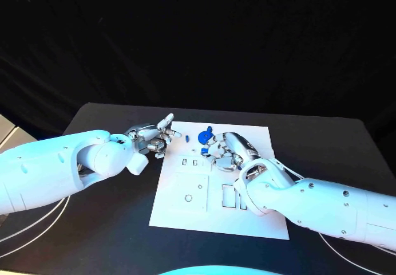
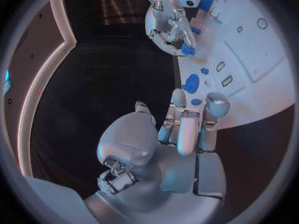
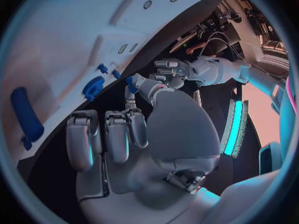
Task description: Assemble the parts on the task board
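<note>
Both hands work the far end of the task board [image 1: 216, 215].
Right hand [image 1: 227, 151] pinches a small blue part [image 3: 131, 81]; left hand [image 1: 153, 137] hovers empty, fingers [image 2: 187, 129] loosely spread, beside another small blue part [image 1: 205, 136].

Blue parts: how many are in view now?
6: on the task board, a round part with a small part and a second small part beside it; a fourth part at the right hand's fingertips; a long part and another small part beyond it. More may be hidden.
</note>
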Robot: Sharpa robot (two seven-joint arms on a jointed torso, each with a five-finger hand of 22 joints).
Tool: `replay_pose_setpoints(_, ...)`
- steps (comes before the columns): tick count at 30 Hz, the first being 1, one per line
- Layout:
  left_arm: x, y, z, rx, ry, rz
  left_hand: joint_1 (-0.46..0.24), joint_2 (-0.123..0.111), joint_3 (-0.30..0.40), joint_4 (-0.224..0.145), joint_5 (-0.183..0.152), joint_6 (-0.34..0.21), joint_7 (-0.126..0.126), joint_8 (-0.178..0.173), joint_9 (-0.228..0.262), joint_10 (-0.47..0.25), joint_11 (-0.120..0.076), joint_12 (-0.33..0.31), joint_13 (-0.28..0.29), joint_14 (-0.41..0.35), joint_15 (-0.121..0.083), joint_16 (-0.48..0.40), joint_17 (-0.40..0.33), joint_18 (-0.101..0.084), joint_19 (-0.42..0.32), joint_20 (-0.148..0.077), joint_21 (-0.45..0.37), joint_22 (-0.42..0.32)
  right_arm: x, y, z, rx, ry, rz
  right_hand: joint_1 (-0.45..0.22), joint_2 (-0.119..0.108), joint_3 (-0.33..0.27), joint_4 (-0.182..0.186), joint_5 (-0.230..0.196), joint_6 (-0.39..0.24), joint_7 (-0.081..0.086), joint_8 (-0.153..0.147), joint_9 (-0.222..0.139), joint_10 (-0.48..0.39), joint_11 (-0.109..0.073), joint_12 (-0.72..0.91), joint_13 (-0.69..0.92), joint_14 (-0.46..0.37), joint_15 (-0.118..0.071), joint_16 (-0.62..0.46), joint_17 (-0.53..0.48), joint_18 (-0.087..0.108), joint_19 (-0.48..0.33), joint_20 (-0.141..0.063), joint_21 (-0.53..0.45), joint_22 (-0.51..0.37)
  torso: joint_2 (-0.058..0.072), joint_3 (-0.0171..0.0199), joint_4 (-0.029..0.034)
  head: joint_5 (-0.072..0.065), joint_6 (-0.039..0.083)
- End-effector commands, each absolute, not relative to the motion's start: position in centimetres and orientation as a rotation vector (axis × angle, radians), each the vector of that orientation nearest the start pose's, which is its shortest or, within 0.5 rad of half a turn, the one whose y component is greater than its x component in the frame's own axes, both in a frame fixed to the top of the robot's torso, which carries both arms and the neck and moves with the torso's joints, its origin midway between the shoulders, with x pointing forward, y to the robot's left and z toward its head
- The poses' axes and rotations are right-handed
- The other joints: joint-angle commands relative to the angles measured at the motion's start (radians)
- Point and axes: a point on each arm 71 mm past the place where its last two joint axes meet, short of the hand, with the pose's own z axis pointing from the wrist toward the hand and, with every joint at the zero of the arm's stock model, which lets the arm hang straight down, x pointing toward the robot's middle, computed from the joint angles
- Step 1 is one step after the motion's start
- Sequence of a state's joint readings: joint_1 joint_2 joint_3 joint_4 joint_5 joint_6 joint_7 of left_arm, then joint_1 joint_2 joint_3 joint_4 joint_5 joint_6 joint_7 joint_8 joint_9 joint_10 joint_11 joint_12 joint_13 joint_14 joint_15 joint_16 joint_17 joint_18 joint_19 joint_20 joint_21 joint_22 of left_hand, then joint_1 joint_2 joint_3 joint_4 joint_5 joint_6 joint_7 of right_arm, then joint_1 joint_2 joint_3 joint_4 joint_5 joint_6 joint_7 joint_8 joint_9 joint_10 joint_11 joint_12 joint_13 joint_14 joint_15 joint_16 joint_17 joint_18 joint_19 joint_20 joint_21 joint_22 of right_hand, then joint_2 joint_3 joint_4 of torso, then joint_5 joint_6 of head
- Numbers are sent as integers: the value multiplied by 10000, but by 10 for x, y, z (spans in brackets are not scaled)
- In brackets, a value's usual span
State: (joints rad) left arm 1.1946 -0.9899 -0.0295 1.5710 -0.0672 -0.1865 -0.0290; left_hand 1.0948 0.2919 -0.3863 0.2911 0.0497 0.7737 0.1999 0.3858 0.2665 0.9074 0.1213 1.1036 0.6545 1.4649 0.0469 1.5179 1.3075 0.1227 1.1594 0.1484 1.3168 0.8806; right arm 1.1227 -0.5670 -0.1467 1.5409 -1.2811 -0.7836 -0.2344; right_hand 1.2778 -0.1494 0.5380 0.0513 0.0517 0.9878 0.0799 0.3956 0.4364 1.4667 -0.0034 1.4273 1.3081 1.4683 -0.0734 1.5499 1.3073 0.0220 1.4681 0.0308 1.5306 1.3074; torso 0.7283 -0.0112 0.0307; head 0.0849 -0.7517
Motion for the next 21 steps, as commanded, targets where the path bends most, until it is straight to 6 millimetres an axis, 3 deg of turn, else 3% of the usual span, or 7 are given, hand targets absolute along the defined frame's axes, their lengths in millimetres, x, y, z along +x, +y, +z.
replay_pose_setpoints(1, 470, 259, -194, -12736, 17616, -13273, 162, -27, -83, -1, -11, -80, 2, 2, 1, -112, 5, 19, -12, -40, 70, -52, 630, 93, -99, 16, -53, -34, 443, -76, -237, 2105, 15649, 8496, -96, 11, 8, 44, 69, 71, -15, 59, 9, -18, 74, -72, 1494, 941, 78, 18, 2269, -111, 870, 78, -28, 2336, 6, -6, 19, -12, -20)
replay_pose_setpoints(21, 468, 256, -187, -12544, 17221, -13852, 509, -37, -104, -22, -10, -78, 11, 90, 20, -157, 19, 92, -18, -55, 91, -57, 607, 99, -107, 53, -76, -55, 440, -60, -254, 1321, 16073, 8224, -91, 11, 14, 40, 68, 65, -22, 68, 5, -16, 68, -71, 1496, 942, 70, 22, 2278, -110, 869, 77, -30, 2335, 17, 29, 7, 53, -125)
